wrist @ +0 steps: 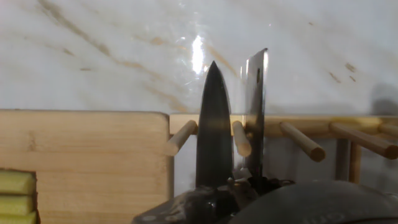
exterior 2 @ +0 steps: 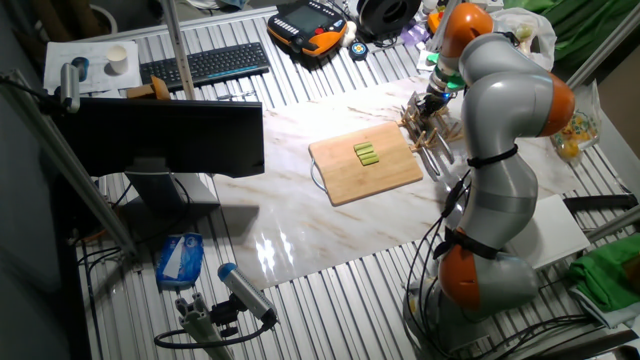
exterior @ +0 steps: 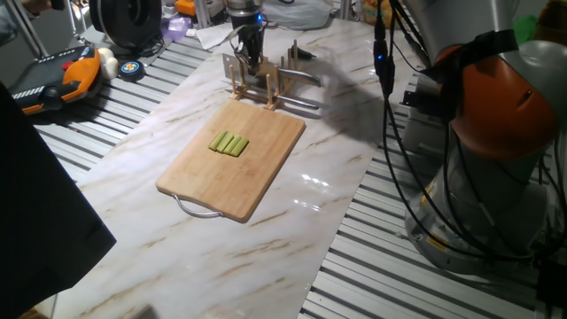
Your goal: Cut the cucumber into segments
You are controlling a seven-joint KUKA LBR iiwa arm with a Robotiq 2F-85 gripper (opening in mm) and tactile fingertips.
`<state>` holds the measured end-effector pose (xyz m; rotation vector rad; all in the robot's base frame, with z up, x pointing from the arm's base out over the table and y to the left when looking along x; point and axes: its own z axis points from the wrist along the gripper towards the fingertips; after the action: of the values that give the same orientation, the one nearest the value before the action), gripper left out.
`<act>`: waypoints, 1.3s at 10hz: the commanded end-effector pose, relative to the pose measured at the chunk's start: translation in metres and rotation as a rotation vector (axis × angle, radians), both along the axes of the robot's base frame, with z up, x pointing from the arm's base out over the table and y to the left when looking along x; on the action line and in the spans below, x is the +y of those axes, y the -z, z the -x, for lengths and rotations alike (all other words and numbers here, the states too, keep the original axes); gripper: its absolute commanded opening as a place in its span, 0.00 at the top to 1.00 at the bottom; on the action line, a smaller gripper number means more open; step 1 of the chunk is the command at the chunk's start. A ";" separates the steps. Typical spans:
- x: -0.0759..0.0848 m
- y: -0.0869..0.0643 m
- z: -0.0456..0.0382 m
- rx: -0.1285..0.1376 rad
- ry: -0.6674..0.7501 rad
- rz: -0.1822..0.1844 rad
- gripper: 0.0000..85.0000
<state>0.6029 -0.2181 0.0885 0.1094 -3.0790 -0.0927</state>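
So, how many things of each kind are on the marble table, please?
Cucumber sticks: 4
Wooden cutting board: 1
Wooden knife rack: 1
Knives in the hand view: 2
Total: 8

**Arm reaching far, end effector low**

The arm (exterior 2: 505,150) rises from its orange-banded base beside the tabletop (exterior: 266,248), bends at a grey elbow and stretches to the far edge; the wrist points straight down in one fixed view; the end effector (exterior: 249,55) sits low, dark and narrow; in the hand view it appears as a dark bulk at the bottom; whether it grips anything cannot be told.
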 end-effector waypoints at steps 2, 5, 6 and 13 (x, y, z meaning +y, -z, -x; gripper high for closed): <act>0.000 -0.001 -0.0003 0.000 -0.002 0.000 0.99; 0.000 -0.006 0.0003 -0.002 -0.002 0.006 0.99; 0.000 -0.008 0.0015 -0.002 0.001 0.006 0.99; -0.016 -0.064 0.0042 0.006 0.009 0.040 0.99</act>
<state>0.5984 -0.2337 0.1511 0.0929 -3.0736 -0.0312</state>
